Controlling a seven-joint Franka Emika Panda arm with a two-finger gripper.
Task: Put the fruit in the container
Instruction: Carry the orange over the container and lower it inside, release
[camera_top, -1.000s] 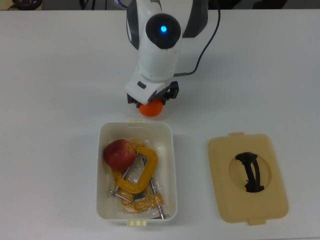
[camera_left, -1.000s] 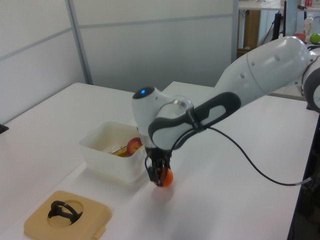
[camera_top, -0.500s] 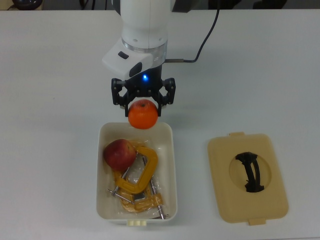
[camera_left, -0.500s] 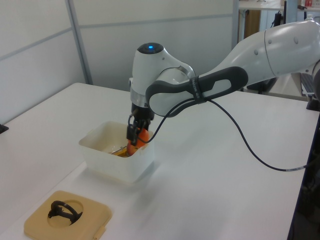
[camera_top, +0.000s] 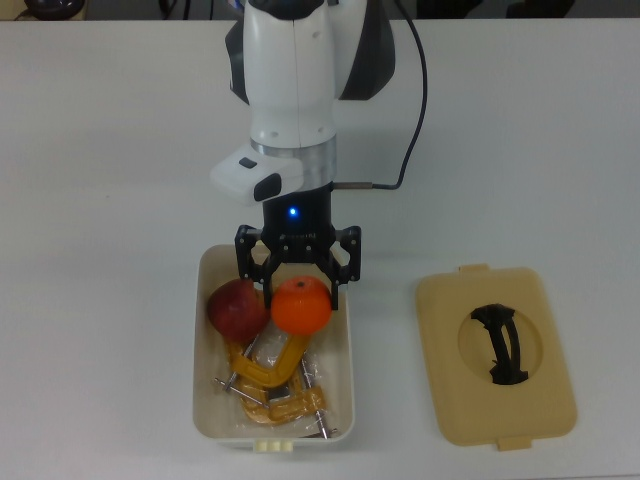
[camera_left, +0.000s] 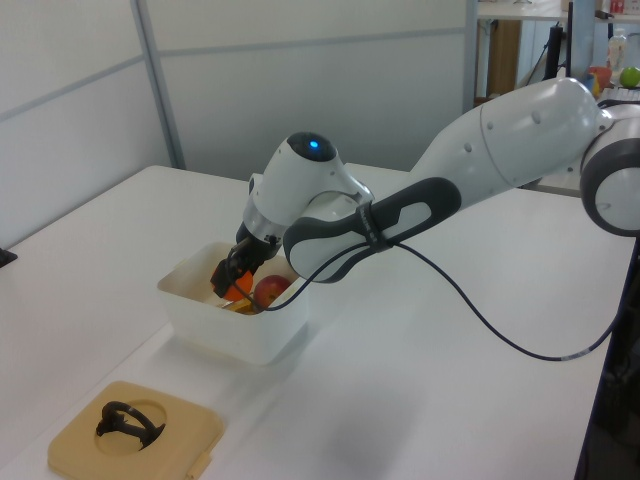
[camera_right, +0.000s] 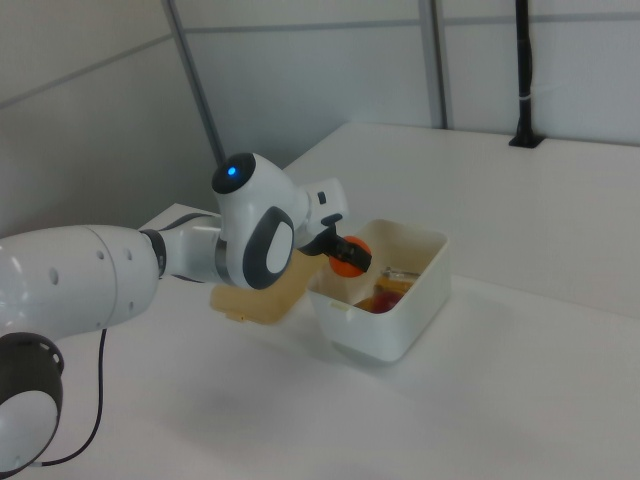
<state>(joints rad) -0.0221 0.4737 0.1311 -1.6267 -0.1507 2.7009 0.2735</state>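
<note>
Since the tangerine (camera_top: 301, 306) was pinned low on the table (camera_top: 110, 200) just outside the tub's upper rim a second ago, and half a second ago hung over that rim, it now sits over the upper middle of the container (camera_top: 205, 400) in the top view, lifted and carried inward. Going left to right in the top view: the apple (camera_top: 237, 309) lies inside at the tub's upper left, just beside the tangerine; the gripper (camera_top: 297, 288) is clenched on the tangerine; yellow-orange clamps (camera_top: 272, 372) fill the tub's lower half; the tan lid (camera_top: 495, 355) rests at lower right, well apart. In my judgement one fruit is already in and only the release of the second remains. No brand, label or writing is readable anywhere.
</note>
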